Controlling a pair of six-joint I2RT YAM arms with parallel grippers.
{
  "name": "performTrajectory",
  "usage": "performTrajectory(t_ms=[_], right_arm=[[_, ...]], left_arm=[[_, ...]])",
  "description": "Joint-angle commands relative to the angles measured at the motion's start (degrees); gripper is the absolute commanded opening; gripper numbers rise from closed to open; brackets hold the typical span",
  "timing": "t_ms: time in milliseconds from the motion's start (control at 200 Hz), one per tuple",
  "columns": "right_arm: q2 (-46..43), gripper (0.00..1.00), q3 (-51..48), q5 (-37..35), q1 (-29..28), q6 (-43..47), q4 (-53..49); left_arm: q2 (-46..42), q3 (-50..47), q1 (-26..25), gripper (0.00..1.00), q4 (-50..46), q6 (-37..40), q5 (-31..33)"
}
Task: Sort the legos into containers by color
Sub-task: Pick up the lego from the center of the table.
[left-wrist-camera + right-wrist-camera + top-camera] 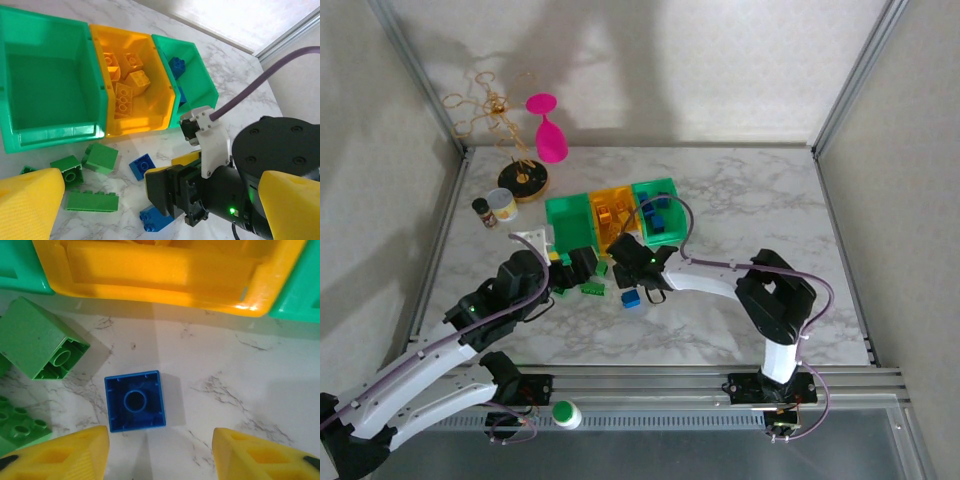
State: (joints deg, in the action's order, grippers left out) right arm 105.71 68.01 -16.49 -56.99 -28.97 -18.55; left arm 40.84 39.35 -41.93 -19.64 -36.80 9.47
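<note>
Three bins stand side by side, walls touching, toward the far middle of the table (750, 215): the left green bin (50, 137), the yellow-orange bin (135, 125) and the right green bin (200, 75). The left green bin's floor is fully in view. The yellow-orange bin holds several yellow-orange bricks (131, 82). The right green bin holds blue bricks (176, 65).

Loose legos lie on the table just in front of the bins. A blue brick (134, 401) rests upside down, hollow underside up. A green brick (37, 340) lies on its side near it. A long green brick (92, 201) lies closer to the arm bases, as does a second blue brick (631, 299).

Right hand (160, 452): low over the table, fingers well apart, gripping nothing. The upturned blue brick sits just ahead of the gap, nearer one finger; contact cannot be determined.

Left hand (570, 266): positioned over the loose green pieces, beside the right hand. Its fingers (30, 205) are spread wide with nothing held.
</note>
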Motion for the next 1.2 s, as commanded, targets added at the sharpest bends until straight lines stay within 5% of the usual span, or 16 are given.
performTrajectory(t_ms=[0,641,1191], right_arm=[[2.0,0.56,3.1,-1.0,-0.3,2.5,0.2],[8.9,0.43,7.1,-1.9,-0.4,3.7,-0.7],[5.4,0.34,6.3,-2.0,-0.3,2.9,-1.3]], left_arm=[[-1.1,-0.8,-0.4,1.0,-0.9,-0.9,1.8],[-0.8,-1.6,-0.4,1.0,-0.8,-0.7,2.6],[-0.8,-1.0,-0.4,1.0,-0.5,-0.7,2.7]])
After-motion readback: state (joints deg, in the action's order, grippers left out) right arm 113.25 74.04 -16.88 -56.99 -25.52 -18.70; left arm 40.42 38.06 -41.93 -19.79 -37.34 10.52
